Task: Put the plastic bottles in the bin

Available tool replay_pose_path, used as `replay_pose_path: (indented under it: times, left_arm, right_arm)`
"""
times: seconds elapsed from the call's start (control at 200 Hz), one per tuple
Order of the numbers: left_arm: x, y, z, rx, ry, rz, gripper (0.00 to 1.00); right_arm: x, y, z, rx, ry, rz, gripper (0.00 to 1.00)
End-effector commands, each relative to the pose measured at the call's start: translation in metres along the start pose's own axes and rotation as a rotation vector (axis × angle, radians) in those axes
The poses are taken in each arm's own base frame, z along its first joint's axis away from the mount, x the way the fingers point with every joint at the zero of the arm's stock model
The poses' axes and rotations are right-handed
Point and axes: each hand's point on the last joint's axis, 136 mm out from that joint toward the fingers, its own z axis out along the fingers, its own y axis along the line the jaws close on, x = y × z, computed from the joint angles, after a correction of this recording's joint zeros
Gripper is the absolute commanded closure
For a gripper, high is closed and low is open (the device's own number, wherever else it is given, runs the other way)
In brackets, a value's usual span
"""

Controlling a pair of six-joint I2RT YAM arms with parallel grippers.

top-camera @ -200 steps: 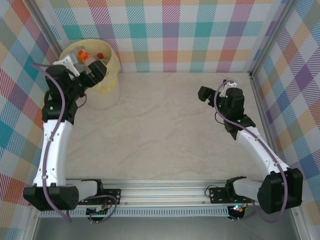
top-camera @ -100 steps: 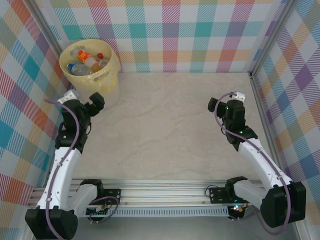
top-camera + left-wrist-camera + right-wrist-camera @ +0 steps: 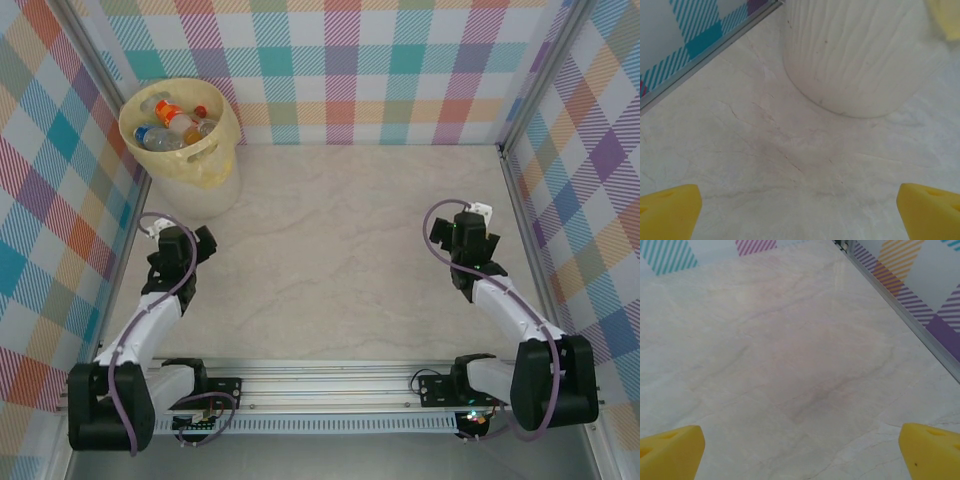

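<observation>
I am holding my left pincer (image 3: 799,212) wide open and empty, low over the bench (image 3: 340,250). The bin (image 3: 212,158) is standing just ahead of it, with the bottles (image 3: 172,128) lying inside. My right pincer (image 3: 800,452) is also gaping, grasping nothing, well apart from the bin.

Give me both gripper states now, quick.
Left gripper: open, holding nothing.
Right gripper: open, holding nothing.

Bin (image 3: 855,60) top cut off, L wrist view; bottles (image 3: 175,122) overlap, lower ones hidden, qty unclear.
</observation>
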Motion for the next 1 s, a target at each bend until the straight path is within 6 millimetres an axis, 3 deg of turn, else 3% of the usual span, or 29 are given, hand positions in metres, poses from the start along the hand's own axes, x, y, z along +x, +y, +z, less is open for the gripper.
replay_pose_path:
  times: [0.0,0.25,0.535,0.705,0.84,0.995]
  left_arm:
    - [0.001,-0.017,0.015,0.073,-0.023,0.077,0.00]
    - [0.021,-0.032,0.041,0.172,-0.097,0.120,0.00]
    - [0.034,-0.061,0.050,0.302,-0.115,0.207,0.00]
    - [0.048,-0.062,0.060,0.264,-0.093,0.244,0.00]
    - [0.040,-0.051,0.060,0.127,-0.153,0.230,0.00]
    - [0.039,-0.049,0.060,0.113,-0.150,0.222,0.00]
  right_arm:
    - [-0.007,0.005,0.007,-0.048,-0.035,-0.005,0.00]
    - [0.000,0.016,0.015,-0.122,-0.012,-0.036,0.00]
    - [0.013,0.023,0.026,-0.161,0.010,-0.084,0.00]
    - [0.020,0.026,0.034,-0.183,-0.005,-0.111,0.00]
    - [0.025,0.028,0.040,-0.199,-0.017,-0.127,0.00]
    - [0.020,0.037,0.040,-0.256,-0.099,-0.120,0.00]
